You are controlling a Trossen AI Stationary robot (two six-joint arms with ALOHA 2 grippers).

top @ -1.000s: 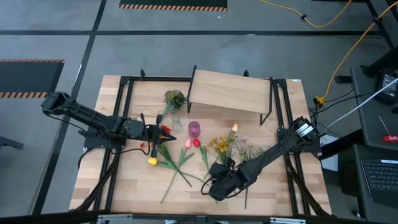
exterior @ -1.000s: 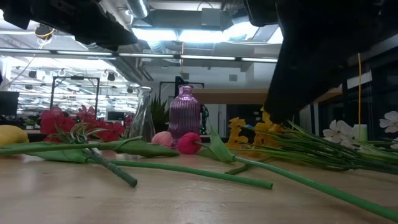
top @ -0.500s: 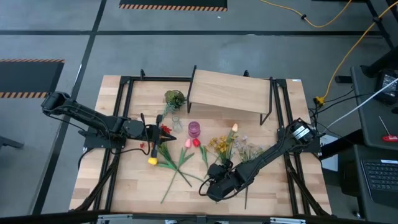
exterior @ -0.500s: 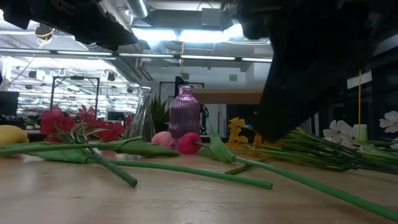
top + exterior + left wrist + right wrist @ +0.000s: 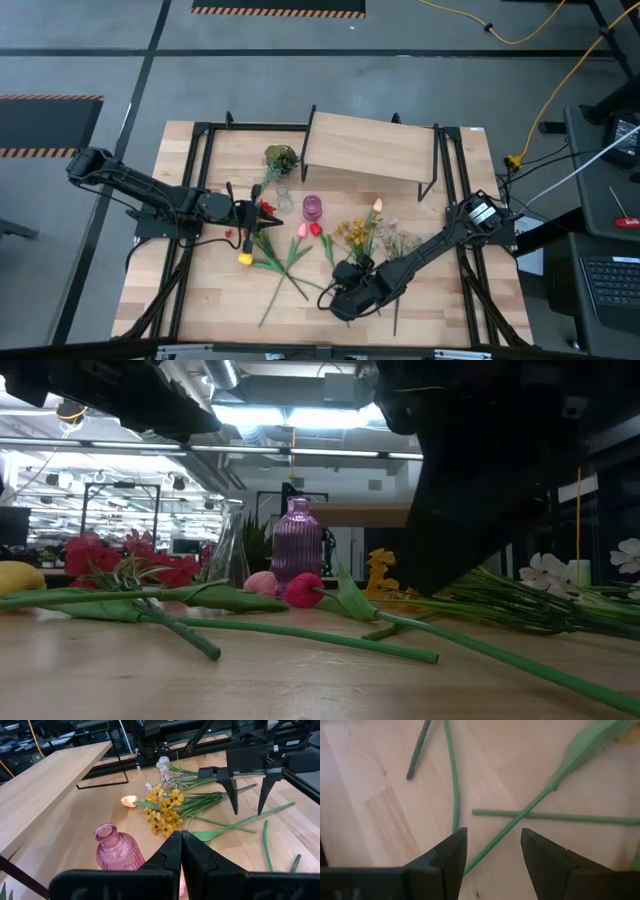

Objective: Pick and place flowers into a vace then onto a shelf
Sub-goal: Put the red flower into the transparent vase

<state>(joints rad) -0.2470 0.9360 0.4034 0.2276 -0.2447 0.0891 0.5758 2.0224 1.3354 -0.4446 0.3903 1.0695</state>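
Over on the left, the left tool [image 5: 244, 213] sits high over the desk [image 5: 160, 280], its two fingers pressed flat together with nothing between them, right beside a cluster of red blossoms [image 5: 266, 209] and a yellow bloom [image 5: 245, 259]. Just past its closed tips, the left wrist view shows the pink ribbed vase [image 5: 116, 851] standing upright, no stems in it. Above that, near the shelf's left end, a short green leafy bunch [image 5: 281, 158] lies on the desk.

Moving to the middle, the flowers [image 5: 366, 235] are scattered flat on the desk: pink and red buds [image 5: 308, 229] just below the vase, yellow sprays and pale blossoms fanned out to the right, long green stems crossing each other toward the near edge. The shelf [image 5: 375, 148] stands at the back of the desk, its board bare.

On the right, the right tool [image 5: 341, 298] hangs over the crossed stems, fingers spread apart. In the right wrist view a thin green stem [image 5: 510, 832] runs through the gap between them, not gripped.
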